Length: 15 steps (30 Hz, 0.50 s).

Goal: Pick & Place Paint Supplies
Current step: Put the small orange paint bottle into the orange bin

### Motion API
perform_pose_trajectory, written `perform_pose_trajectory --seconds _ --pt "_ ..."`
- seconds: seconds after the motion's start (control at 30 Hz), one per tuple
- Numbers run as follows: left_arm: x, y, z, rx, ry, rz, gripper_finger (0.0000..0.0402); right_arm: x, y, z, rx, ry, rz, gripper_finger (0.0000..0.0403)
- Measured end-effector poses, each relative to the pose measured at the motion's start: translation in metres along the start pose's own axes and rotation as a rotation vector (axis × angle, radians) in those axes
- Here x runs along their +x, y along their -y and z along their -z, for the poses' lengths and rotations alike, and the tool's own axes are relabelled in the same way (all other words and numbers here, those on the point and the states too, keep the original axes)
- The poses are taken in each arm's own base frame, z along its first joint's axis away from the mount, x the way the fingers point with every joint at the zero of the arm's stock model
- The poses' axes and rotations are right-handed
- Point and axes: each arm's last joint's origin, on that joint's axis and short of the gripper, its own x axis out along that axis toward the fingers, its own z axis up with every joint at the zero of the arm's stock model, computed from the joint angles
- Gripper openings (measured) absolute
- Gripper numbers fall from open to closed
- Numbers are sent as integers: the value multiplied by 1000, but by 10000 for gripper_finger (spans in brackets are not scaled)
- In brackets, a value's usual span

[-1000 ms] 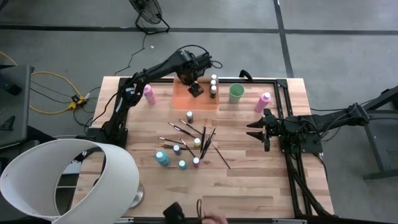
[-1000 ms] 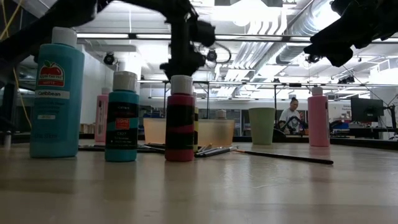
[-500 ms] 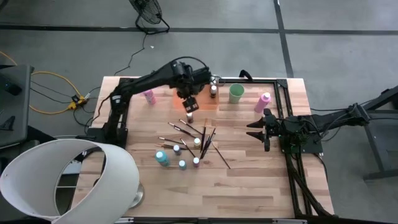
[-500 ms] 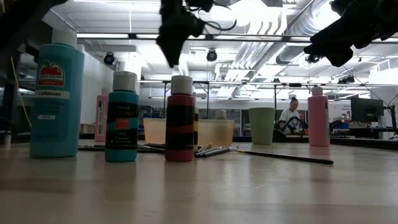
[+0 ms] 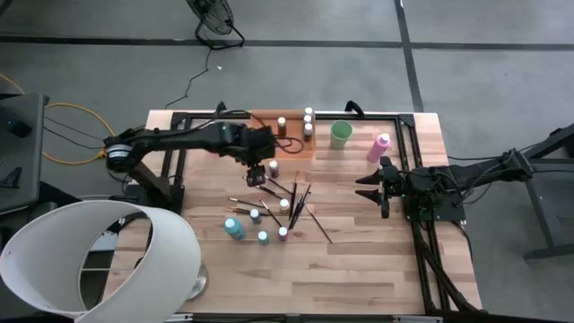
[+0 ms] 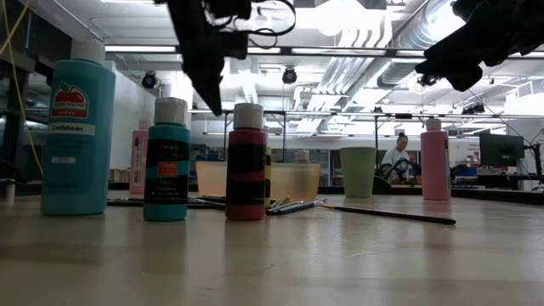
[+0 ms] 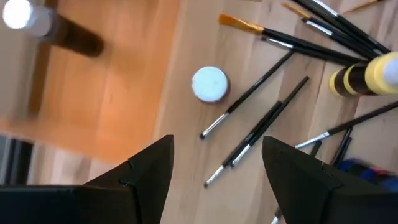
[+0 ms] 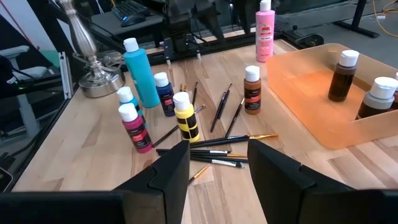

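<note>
Thin dark-handled paintbrushes (image 5: 285,193) lie scattered mid-table among small paint bottles (image 5: 263,237). A brown bottle (image 5: 273,167) with a white cap (image 7: 210,84) stands upright beside them. My left gripper (image 5: 258,172) hangs open and empty above the brushes (image 7: 261,118), just left of that bottle, pointing steeply down. Four bottles (image 5: 308,123) stand in the translucent orange tray (image 5: 291,145). My right gripper (image 5: 372,188) waits open and empty at the table's right side, above the wood.
A light green cup (image 5: 340,135) stands right of the tray, and a tall pink bottle (image 5: 381,146) stands farther right. A big teal bottle (image 5: 233,228) and a yellow bottle (image 5: 284,205) stand among the brushes. A white lampshade (image 5: 99,260) covers the near left corner.
My left gripper has left the orange tray and swung toward the table's near edge and a little left, sinking slightly and rolling, to a place over the brushes. It has stayed open. A brown bottle now shows in the tray where the gripper stood.
</note>
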Motion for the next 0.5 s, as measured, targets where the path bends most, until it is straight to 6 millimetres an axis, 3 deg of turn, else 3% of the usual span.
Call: perform_pose_trajectory --seconds 0.33,0.5 --pt "47 8 29 136 128 -11 237 0 0 0 0 -1 0 155" --pt "55 9 31 134 176 -19 237 0 0 0 0 0 0 155"
